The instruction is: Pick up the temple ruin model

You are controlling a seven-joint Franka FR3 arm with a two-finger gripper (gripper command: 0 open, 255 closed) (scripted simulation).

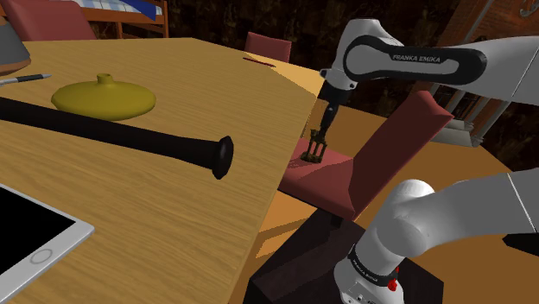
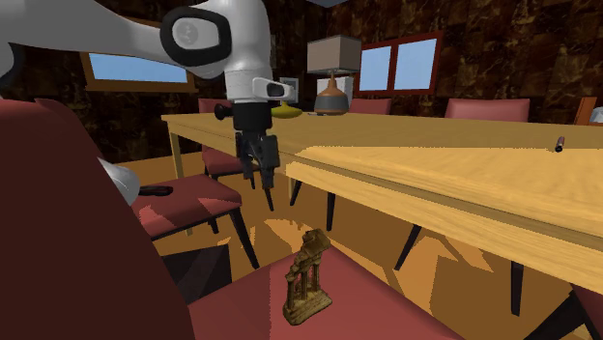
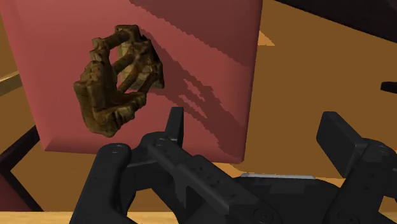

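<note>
— Fingers (image 3: 176, 127): apart or together?
— Apart, and widely; in the wrist view the two black fingers rise on either side of the middle, with only a corner of red seat and brown floor between them; they clasp nothing.
— How is the gripper (image 2: 263, 188) carried?
— Pointing downward; in the second exterior view it hangs in the air over a red chair seat (image 2: 387, 299), clear of the cushion; the white arm (image 1: 406, 62) climbs from the stand (image 1: 294, 268), bends at the elbow, runs roughly level toward the shoulder view's left, then drops at the wrist just beside the table edge.
— Where is the temple ruin model (image 2: 307, 275)?
— On that same seat, standing upright on its base; brown-gold columns under a broken top; it sits below the fingertips and apart from them; in the wrist view it lies out beyond one finger, off to that side, not in the gap between the two.
— What lies further out?
— Wooden table (image 1: 173, 207) beside the chair; on it a black bat (image 1: 112, 138), a yellow domed piece (image 1: 104, 97) and a white tablet (image 1: 34, 229); in the second exterior view a lamp (image 2: 333, 72) stands at the table's far end, with more red chairs along it.
</note>
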